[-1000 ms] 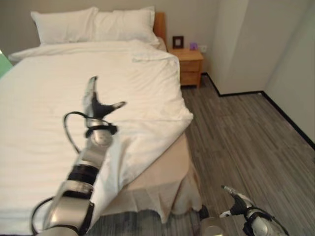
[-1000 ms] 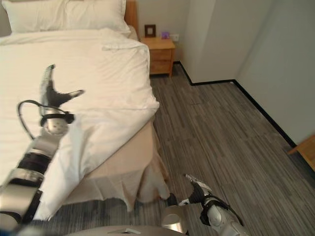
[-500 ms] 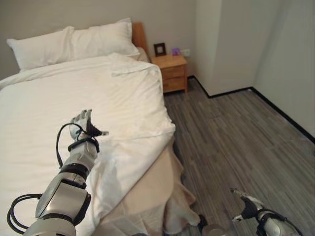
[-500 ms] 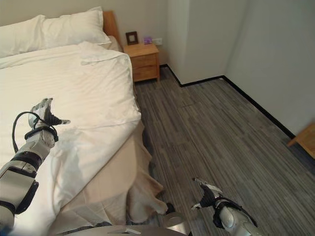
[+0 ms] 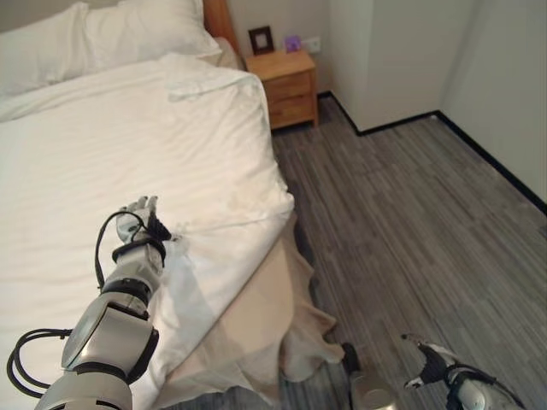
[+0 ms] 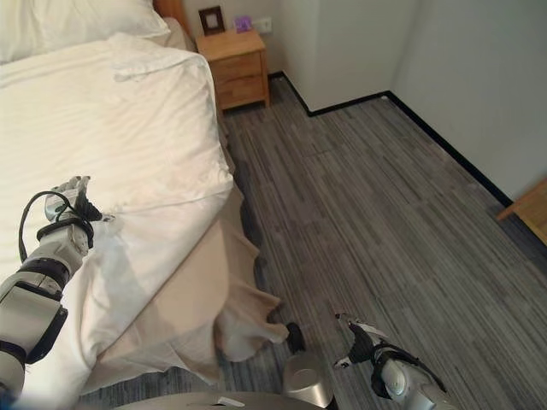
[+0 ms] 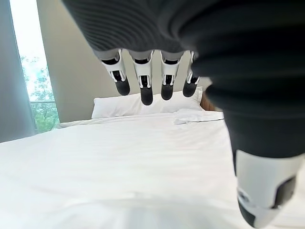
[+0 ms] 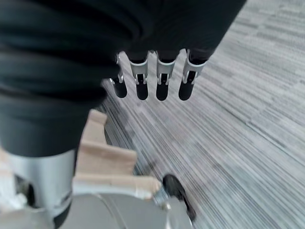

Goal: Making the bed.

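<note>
The bed's white duvet lies spread and mostly smooth, with two white pillows at the head. Near the foot its corner droops over the side and leaves the beige bed skirt bare. My left hand hovers just over the duvet near that side edge, open, fingers relaxed with nothing in them. The duvet stretches away past them to the pillows. My right hand hangs low beside the bed over the floor, open and holding nothing, fingers straight.
A wooden nightstand with a small frame and a purple thing stands by the headboard. Grey striped carpet runs along the bed's side. A wall corner juts out beyond the nightstand. A wooden furniture corner shows at the far right.
My left arm has drawn back from a raised reach and its hand has come down close to the duvet. The camera has shifted, so the bed sits further left. The right hand stays low.
</note>
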You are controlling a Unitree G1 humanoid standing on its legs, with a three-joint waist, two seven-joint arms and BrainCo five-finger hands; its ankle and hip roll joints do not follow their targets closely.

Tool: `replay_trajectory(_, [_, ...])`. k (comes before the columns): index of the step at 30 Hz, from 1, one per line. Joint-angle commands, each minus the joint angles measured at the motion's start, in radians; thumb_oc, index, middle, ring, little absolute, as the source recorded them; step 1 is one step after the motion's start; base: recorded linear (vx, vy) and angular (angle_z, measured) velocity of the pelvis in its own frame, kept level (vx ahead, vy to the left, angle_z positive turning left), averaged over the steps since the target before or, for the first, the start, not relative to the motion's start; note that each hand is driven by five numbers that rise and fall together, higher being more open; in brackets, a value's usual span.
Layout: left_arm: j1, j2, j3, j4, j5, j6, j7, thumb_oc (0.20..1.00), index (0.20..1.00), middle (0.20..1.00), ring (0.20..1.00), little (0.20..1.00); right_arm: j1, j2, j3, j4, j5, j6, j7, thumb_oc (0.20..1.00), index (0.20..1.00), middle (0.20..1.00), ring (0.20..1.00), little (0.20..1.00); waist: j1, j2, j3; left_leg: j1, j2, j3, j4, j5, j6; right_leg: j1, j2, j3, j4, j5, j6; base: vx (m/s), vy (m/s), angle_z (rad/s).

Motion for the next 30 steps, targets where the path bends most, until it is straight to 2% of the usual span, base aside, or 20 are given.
replay_trajectory(1, [-0.123,0.108,-0.030,0.028,0.030,0.023,0.030,1.000,1.000,1.000,1.000,1.000,-0.048,-0.004,0.031,-0.004,0.009,-0.030,-0.020,1.000,1.000,1.000,1.000,1.000,0.015,-0.005,0.018,-0.075,0.105,-0.038,0.013,0.081,-0.037,0.043,-0.096,0.013,0.026,-0.135,0.138,-0.06,-0.024,-0.02])
replay_trajectory(5, [-0.133,0.183,-0.034,0.058,0.017,0.022,0.025,1.000,1.000,1.000,1.000,1.000,-0.053,-0.006,0.031,-0.009,0.026,-0.035,-0.016,1.000,1.000,1.000,1.000,1.000,0.031,-0.015,0.026,-0.101,0.111,-0.043,0.013,0.089,-0.039,0.017,-0.095,0.015,0.028,-0.128,0.135,-0.03,-0.007,-0.03])
replay_trajectory(12, [-0.108,0.256,-0.017,0.091,0.003,0.021,0.004,1.000,1.000,1.000,1.000,1.000,-0.074,0.005,0.035,0.025,0.043,-0.034,-0.015,1.000,1.000,1.000,1.000,1.000,0.057,-0.025,0.038,-0.115,0.113,-0.061,0.013,0.093,-0.038,0.008,-0.098,0.008,0.032,-0.125,0.132,-0.01,0.003,0.01])
replay_trajectory(18, [-0.126,0.261,-0.017,0.104,-0.030,0.016,-0.015,1.000,1.000,1.000,1.000,1.000,-0.099,0.010,0.038,0.010,0.068,-0.027,-0.019,1.000,1.000,1.000,1.000,1.000,0.070,-0.045,0.070,-0.127,0.120,-0.077,0.013,0.099,-0.037,0.003,-0.096,0.001,0.033,-0.122,0.128,-0.07,-0.007,0.11])
replay_trajectory(24, [-0.142,0.247,-0.024,0.114,-0.055,0.007,-0.025,1.000,1.000,1.000,1.000,1.000,-0.147,0.014,0.067,0.002,0.083,-0.025,-0.026,1.000,1.000,1.000,1.000,1.000,0.081,-0.079,0.121,-0.163,0.136,-0.084,0.014,0.118,-0.042,-0.036,-0.082,0.006,0.037,-0.108,0.123,-0.08,-0.025,0.11])
replay_trajectory(26, [-0.150,0.228,-0.039,0.105,-0.064,-0.013,-0.026,1.000,1.000,1.000,1.000,1.000,-0.160,0.005,0.084,-0.017,0.082,-0.030,-0.029,1.000,1.000,1.000,1.000,1.000,0.077,-0.103,0.153,-0.193,0.144,-0.087,0.016,0.131,-0.045,-0.067,-0.073,0.012,0.038,-0.096,0.121,-0.11,-0.058,-0.03])
replay_trajectory(30, [-0.152,0.200,-0.049,0.094,-0.080,-0.030,-0.024,1.000,1.000,1.000,1.000,1.000,-0.163,0.006,0.091,-0.015,0.082,-0.032,-0.039,1.000,1.000,1.000,1.000,1.000,0.069,-0.124,0.175,-0.228,0.159,-0.090,0.016,0.145,-0.049,-0.101,-0.063,0.017,0.036,-0.087,0.119,-0.09,-0.051,-0.04])
